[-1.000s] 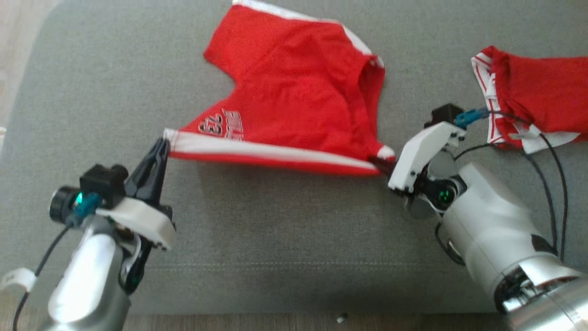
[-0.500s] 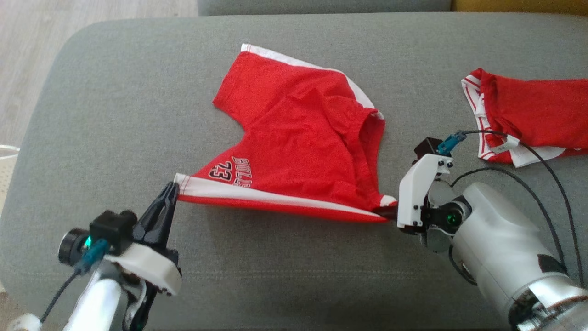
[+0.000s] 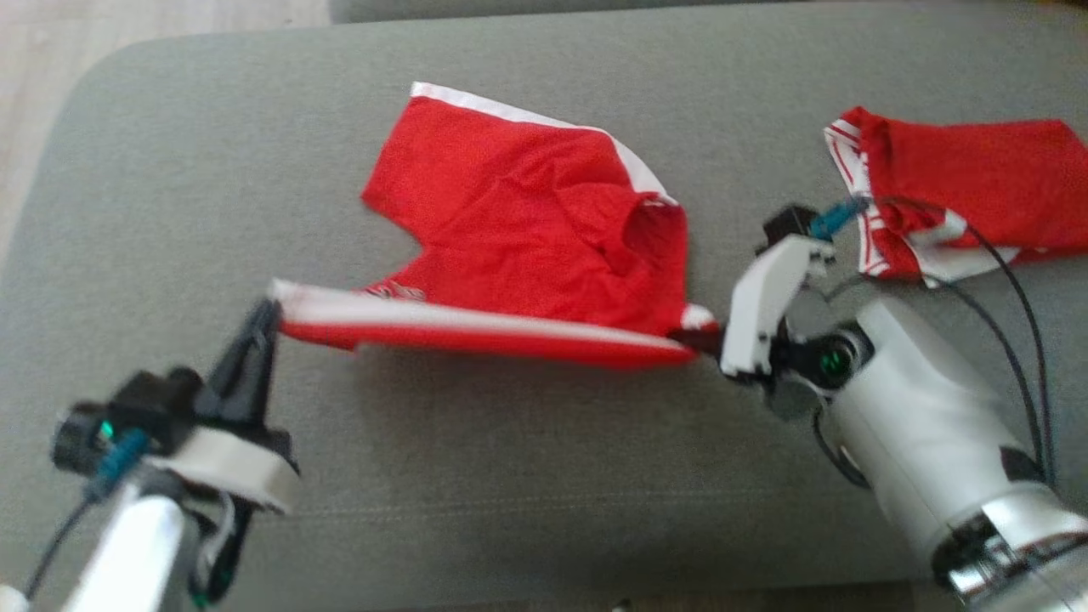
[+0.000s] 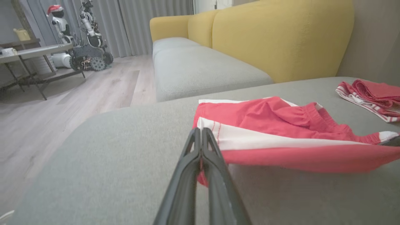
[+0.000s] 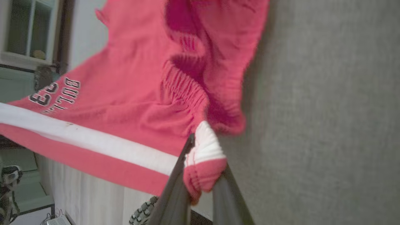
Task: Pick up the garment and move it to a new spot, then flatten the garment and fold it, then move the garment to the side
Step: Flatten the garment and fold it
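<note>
The garment (image 3: 527,229) is a pair of red shorts with white side stripes and a number print, spread on the grey cushion (image 3: 510,476). Its near edge is lifted and stretched taut between both grippers. My left gripper (image 3: 270,310) is shut on the leg-hem corner; in the left wrist view the garment (image 4: 281,125) hangs from the pinched left gripper (image 4: 200,132). My right gripper (image 3: 701,340) is shut on the waistband corner. The right wrist view shows the garment (image 5: 134,93) bunched between the fingers of the right gripper (image 5: 203,147).
A second red and white garment (image 3: 960,195) lies folded at the cushion's right, close to my right arm's cables. Wooden floor (image 3: 34,51) lies beyond the cushion's left edge. The left wrist view shows a yellow sofa back (image 4: 265,37), a table (image 4: 31,51) and another robot (image 4: 84,34).
The head camera has shifted. The held near edge has risen and pulled tighter, so the white stripe now hides most of the print. My left gripper has moved outward to the left.
</note>
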